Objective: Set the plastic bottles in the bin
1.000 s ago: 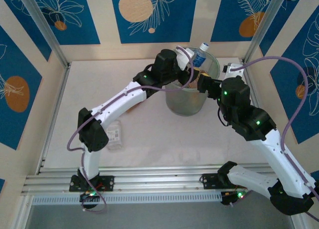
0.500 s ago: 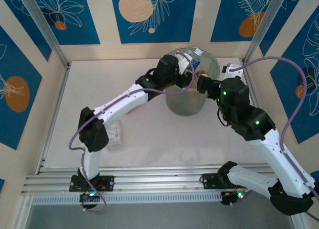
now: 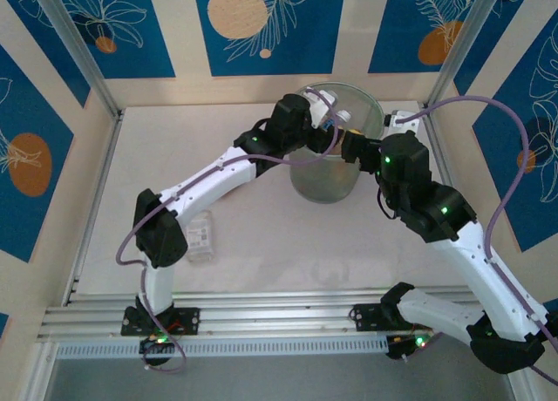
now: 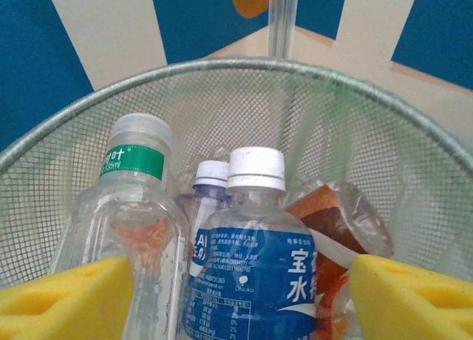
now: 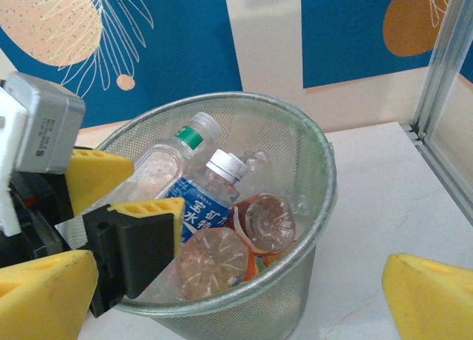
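The bin is a grey-green mesh wastebasket at the back of the table, holding several plastic bottles. My left gripper hangs over its rim, open. Between its yellow pads stands a clear bottle with a blue label and white cap, with a gap on each side. A clear bottle with a green label leans beside it. Two amber bottles lie bottom-up in the bin. My right gripper is open wide, just right of the bin. A clear plastic package lies on the table by the left arm's elbow.
The table is walled by blue and cream panels with metal posts at the corners. A rail runs along the near edge. The right arm's cable loops beside the bin. Open tabletop lies in front of the bin.
My left gripper opened, and the blue-labelled bottle it held above the rim dropped down into the bin. The right arm shifted slightly left.
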{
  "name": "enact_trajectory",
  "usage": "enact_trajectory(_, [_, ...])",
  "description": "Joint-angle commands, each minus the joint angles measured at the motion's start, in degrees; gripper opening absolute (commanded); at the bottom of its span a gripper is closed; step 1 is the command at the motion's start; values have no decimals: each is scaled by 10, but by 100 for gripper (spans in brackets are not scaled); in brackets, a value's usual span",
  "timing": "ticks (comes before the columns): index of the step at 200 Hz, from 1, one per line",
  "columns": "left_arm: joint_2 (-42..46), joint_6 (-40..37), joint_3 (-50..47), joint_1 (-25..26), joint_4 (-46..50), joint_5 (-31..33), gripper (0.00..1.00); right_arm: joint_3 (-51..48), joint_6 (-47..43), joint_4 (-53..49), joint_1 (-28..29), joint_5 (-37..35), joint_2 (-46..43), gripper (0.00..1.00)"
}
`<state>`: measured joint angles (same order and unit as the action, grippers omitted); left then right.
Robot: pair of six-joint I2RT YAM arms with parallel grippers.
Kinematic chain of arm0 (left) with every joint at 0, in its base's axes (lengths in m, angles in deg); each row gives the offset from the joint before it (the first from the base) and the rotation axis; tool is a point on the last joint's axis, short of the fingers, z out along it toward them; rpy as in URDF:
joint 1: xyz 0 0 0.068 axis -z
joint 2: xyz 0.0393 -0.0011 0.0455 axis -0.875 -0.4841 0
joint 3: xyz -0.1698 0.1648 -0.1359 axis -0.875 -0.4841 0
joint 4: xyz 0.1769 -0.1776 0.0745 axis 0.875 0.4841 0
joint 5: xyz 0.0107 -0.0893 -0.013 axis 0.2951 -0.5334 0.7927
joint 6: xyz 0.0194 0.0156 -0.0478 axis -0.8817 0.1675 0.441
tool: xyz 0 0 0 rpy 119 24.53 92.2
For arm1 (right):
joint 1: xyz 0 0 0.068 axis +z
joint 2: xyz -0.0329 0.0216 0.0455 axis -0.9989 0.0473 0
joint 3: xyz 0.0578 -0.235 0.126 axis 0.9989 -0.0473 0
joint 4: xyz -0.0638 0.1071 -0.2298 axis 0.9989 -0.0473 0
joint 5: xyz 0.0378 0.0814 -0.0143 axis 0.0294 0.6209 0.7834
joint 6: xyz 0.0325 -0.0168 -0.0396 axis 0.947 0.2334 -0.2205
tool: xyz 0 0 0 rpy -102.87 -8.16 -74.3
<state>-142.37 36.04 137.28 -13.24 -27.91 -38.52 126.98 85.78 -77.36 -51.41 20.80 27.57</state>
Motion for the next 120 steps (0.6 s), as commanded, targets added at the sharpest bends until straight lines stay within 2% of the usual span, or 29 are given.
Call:
enact_trajectory(1, [26, 9, -2, 5, 8, -6, 72, 7, 2, 20, -2, 3, -1, 99])
enact_trajectory(70, [11, 31, 10, 2, 39, 0, 63, 10, 3, 14, -2, 2, -2, 99])
enact_trajectory(120, [58, 42, -24, 2, 29, 14, 66, 10, 0, 6, -2, 0, -4, 99])
